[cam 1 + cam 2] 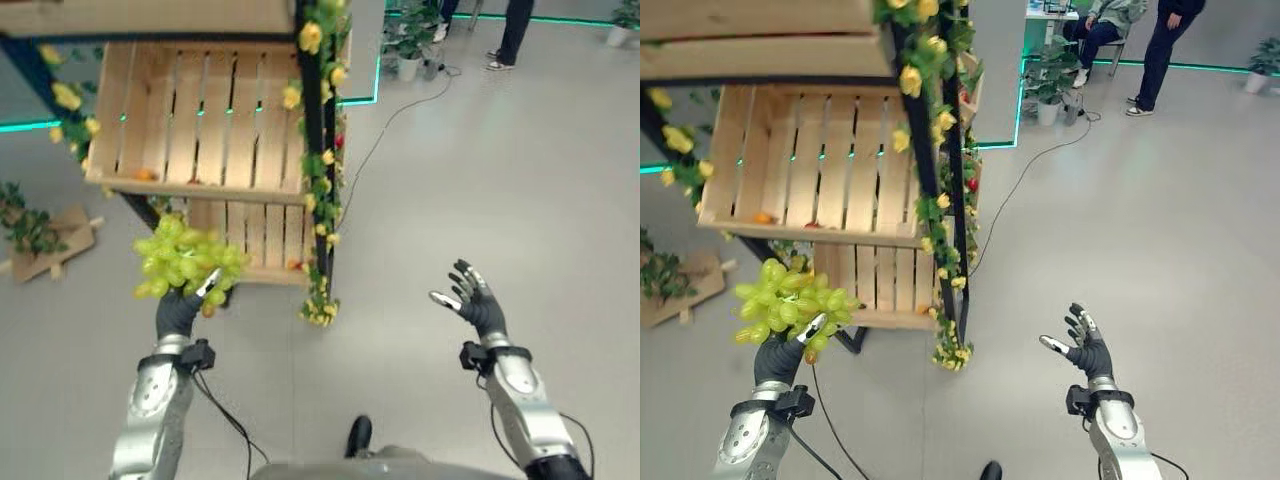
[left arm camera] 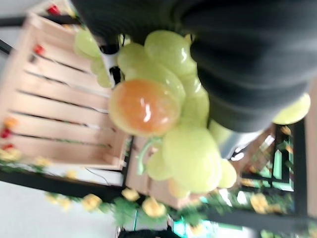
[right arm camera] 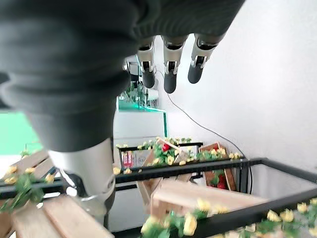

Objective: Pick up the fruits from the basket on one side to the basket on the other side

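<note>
My left hand is raised in front of the wooden crates and shut on a bunch of green grapes; the grapes bulge past its cover in the left wrist view, one of them orange-tinted. Just behind the bunch is the lower wooden crate, with a small orange fruit at its front edge. The upper wooden crate holds an orange fruit near its front left. My right hand hovers open over the bare floor to the right, fingers straight, holding nothing.
A black metal rack post wrapped in yellow flowers and leaves stands between my hands. A cable runs across the grey floor. Potted plants and two people are at the far back. A wooden stand with greenery lies at left.
</note>
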Motion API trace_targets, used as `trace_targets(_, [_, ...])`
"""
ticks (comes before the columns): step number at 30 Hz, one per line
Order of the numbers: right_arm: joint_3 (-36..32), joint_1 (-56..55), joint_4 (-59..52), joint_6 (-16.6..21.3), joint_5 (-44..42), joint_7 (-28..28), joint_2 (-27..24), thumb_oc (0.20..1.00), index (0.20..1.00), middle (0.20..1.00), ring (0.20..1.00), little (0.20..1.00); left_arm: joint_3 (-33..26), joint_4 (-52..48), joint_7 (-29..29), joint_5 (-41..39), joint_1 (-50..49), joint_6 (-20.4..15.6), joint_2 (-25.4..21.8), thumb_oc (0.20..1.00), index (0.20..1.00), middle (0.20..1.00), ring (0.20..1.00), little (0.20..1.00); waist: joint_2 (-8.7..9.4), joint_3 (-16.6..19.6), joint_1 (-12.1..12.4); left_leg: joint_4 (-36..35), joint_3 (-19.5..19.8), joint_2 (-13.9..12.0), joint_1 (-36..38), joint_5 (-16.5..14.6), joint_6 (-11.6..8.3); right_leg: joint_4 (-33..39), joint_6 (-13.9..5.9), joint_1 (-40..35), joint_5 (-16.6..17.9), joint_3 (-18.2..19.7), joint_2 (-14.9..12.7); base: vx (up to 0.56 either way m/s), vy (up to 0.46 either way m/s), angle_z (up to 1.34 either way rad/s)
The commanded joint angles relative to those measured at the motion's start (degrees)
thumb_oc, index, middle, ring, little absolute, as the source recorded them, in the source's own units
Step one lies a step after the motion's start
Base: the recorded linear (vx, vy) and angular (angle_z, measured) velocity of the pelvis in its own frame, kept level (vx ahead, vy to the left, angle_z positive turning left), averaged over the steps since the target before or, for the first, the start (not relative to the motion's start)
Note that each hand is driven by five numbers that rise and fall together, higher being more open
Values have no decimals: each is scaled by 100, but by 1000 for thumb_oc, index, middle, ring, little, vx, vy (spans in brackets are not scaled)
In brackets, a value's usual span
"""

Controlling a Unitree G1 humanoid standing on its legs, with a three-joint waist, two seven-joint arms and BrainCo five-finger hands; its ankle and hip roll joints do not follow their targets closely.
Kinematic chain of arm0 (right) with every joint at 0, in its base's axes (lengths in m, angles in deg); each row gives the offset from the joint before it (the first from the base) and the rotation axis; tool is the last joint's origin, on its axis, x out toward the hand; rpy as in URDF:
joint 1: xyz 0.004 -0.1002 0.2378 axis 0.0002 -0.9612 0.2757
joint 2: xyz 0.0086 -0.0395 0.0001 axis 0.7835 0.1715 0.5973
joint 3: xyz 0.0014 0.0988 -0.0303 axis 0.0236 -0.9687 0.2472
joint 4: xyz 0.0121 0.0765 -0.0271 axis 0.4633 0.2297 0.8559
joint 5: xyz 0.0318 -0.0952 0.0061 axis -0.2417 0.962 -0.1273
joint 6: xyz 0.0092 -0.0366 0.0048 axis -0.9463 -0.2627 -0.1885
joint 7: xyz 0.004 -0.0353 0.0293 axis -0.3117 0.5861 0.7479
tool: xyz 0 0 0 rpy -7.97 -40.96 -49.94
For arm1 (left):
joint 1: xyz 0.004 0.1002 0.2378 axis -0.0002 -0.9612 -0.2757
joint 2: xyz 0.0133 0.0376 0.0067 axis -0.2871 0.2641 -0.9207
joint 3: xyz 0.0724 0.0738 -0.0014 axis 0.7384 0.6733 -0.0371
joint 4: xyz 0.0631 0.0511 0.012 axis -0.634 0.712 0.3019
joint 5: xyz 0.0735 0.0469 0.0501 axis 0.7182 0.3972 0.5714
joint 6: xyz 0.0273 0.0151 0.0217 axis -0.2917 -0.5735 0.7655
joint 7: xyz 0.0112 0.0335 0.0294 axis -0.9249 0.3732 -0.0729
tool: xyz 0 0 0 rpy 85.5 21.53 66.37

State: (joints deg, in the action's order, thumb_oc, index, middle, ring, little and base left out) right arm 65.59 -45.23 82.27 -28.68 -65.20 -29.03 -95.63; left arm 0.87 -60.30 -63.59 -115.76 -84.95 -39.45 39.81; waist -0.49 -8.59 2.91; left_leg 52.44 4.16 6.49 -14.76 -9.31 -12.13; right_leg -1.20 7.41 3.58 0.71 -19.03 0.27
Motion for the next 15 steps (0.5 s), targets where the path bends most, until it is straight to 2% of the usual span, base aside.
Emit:
trace_targets(1, [-75, 247, -67, 157, -184, -44, -8, 1000, 1000, 1000, 1000, 1000, -221, -670, -10, -306, 225, -401, -265, 200, 200, 200, 200, 200, 255, -231, 122, -1518, -239, 58, 204, 754, 700, 620, -959, -583, 238, 90, -473, 198, 128, -42])
trace_targets(2, [-32, 258, 0, 150, -167, -39, 0, 1000, 1000, 1000, 1000, 1000, -269, -726, -60, -303, 209, -412, -257, 200, 200, 200, 200, 200, 275, -260, 174, -2029, -162, -121, 130, 699, 770, 620, -986, -621, 222, 213, -504, 287, 158, -47])
trace_targets(3, [-1, 290, 73, 138, -127, -56, -27, 1000, 1000, 1000, 1000, 1000, -324, -775, -94, -344, 176, -427, -260, 200, 200, 200, 200, 200, 251, -277, 275, -2817, -76, -382, 210, 511, 834, 620, -1047, -719, 141, 380, -468, 321, 163, -102])
trace_targets(4, [56, 359, 187, 146, -92, -94, -39, 1000, 1000, 1000, 1000, 1000, -335, -789, -149, -336, 208, -429, -272, 200, 200, 200, 200, 200, 199, -266, 355, -3874, 218, -567, 305, 845, 848, 620, -1085, -751, 99, 559, -404, 365, 147, -93])
trace_targets(5, [140, 438, 261, 150, -59, -109, -63, 1000, 1000, 1000, 1000, 1000, -329, -828, -182, -331, 206, -470, -318, 200, 200, 200, 200, 200, 145, -283, 466, -4427, 683, -766, 347, 1063, 831, 620, -1099, -841, 17, 787, -326, 312, 145, -110])
trace_targets(6, [197, 408, 327, 129, -29, -92, -125, 1000, 1000, 1000, 1000, 1000, -298, -820, -279, -335, 206, -496, -366, 200, 200, 200, 200, 200, 21, -297, 431, -4932, 759, -937, 496, 1416, 753, 620, -1083, -890, -55, 850, -251, 203, 90, -90])
trace_targets(7, [196, 405, 327, 129, -29, -91, -130, 1000, 1000, 1000, 1000, 1000, -292, -818, -284, -330, 206, -498, -362, 200, 200, 200, 200, 200, 17, -303, 433, -5009, 756, -949, 544, 1456, 745, 620, -1077, -901, -58, 852, -248, 141, 86, -93])
trace_targets(8, [200, 327, 333, 67, 6, -19, -162, 1000, 1000, 1000, 1000, 1000, -354, -852, -190, -463, 108, -497, -360, 200, 200, 200, 200, 200, -52, -205, 374, -5345, 751, -1021, 899, 1379, 751, 620, -1107, -927, -116, 922, -197, 118, 85, -63])
trace_targets(9, [250, 320, 516, 62, 30, -35, -77, 1000, 1000, 1000, 1000, 1000, -324, -913, -227, -422, 151, -475, -354, 200, 200, 200, 200, 200, -141, -143, 394, -5699, 885, -1034, 986, 1606, 662, 620, -1084, -940, -150, 947, -137, 143, 132, -33])
trace_targets(10, [241, 309, 546, 60, 16, -37, -101, 1000, 1000, 1000, 1000, 1000, -341, -947, -199, -479, 210, -493, -415, 200, 200, 200, 200, 200, -131, -108, 339, -5497, 799, -1059, 1064, 1549, 646, 620, -1078, -941, -119, 911, -227, 146, 122, -3])
trace_targets(15, [353, 280, 801, -36, 36, 18, 12, 1000, 1000, 1000, 1000, 1000, -406, -1114, -226, -627, 344, -524, -541, 200, 200, 200, 200, 200, -114, 12, 317, -5744, 756, -1003, 1347, 1438, 648, 620, -1096, -1000, -133, 893, -308, 100, 77, 20])
